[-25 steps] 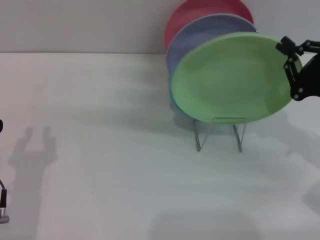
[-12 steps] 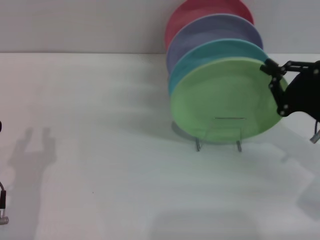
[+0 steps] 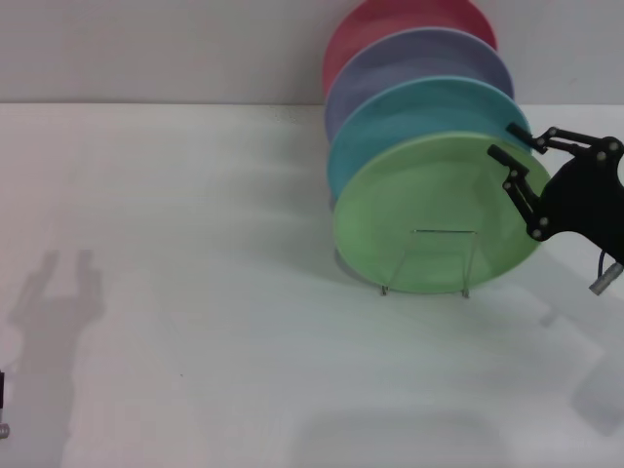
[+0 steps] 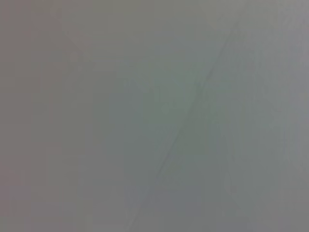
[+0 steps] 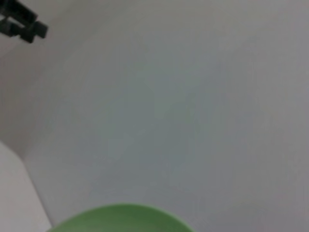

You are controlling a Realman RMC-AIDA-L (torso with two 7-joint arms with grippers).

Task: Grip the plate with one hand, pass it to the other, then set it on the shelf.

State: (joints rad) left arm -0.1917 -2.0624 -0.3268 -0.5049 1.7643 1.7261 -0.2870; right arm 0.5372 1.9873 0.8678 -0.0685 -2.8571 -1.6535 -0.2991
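Observation:
The light green plate [image 3: 429, 210] stands on edge in the front slot of the silver wire shelf [image 3: 429, 263], leaning against the turquoise plate [image 3: 409, 112]. My right gripper [image 3: 505, 141] is at the green plate's upper right rim with its fingers spread apart, one black finger [image 3: 509, 164] in front of the plate's face. The plate's rim also shows in the right wrist view [image 5: 120, 217]. Only a sliver of my left arm [image 3: 3, 429] shows at the bottom left edge of the head view; its gripper is out of view.
Behind the turquoise plate, a lavender plate [image 3: 419, 63] and a red plate [image 3: 390, 29] stand in the same rack near the back wall. The white table [image 3: 195, 292] stretches left and forward of the rack.
The green plate has come down into the rack's front slot, uncovering the turquoise plate. My right gripper moved down with it and its fingers spread. The left arm shifted slightly further out of frame.

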